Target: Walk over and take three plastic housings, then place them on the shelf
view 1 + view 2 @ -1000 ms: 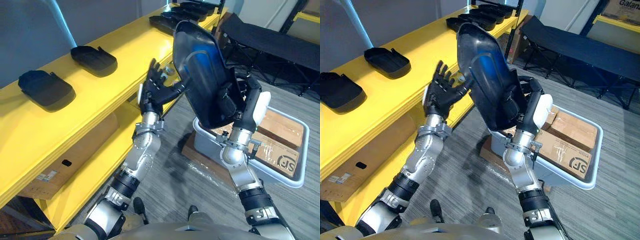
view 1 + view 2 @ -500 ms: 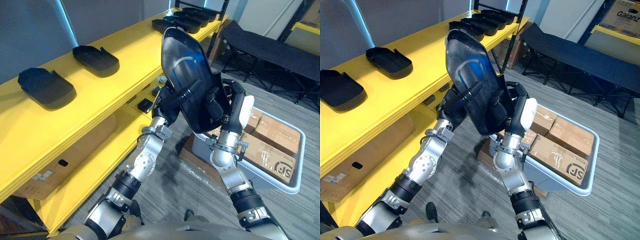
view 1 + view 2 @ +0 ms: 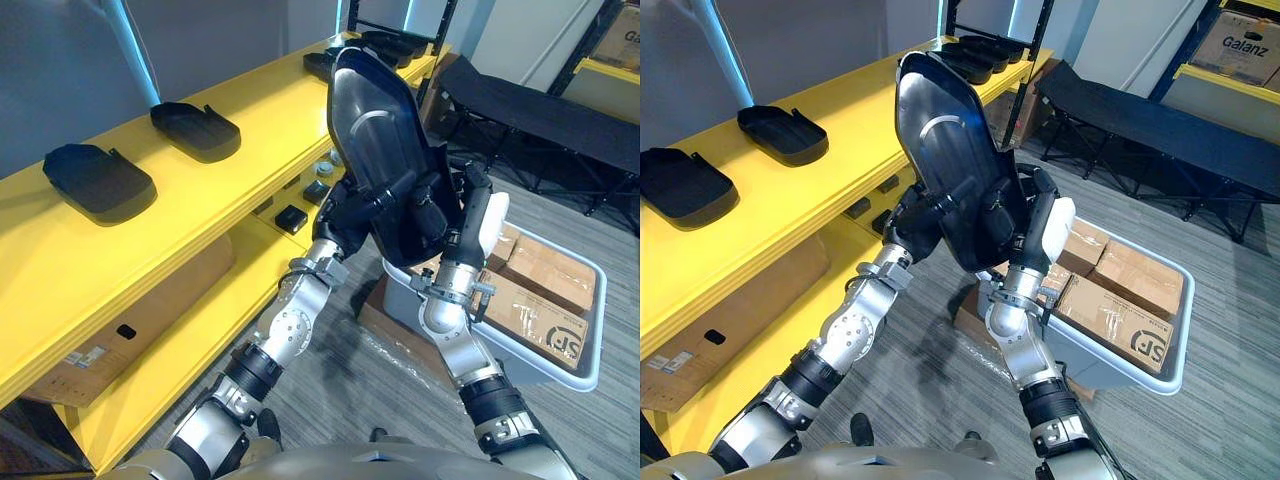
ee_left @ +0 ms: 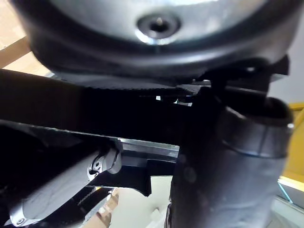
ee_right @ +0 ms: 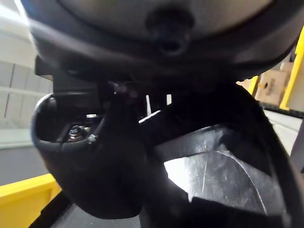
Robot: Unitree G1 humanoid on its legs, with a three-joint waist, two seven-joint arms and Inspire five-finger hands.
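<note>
One grip: my right hand (image 3: 468,225) curls round plastic housing (image 3: 372,120) low down, my left hand still open; likely stiff, light, slick.

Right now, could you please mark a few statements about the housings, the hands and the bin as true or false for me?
1. The left hand and the right hand both grip the held housing. False: only the right hand grips it.
2. The held housing lies flat on the yellow shelf. False: it stands on end in the air beside the shelf.
3. A near housing and a farther housing lie apart on the shelf top. True.
4. The grey bin is empty. False: it holds cardboard boxes.
</note>
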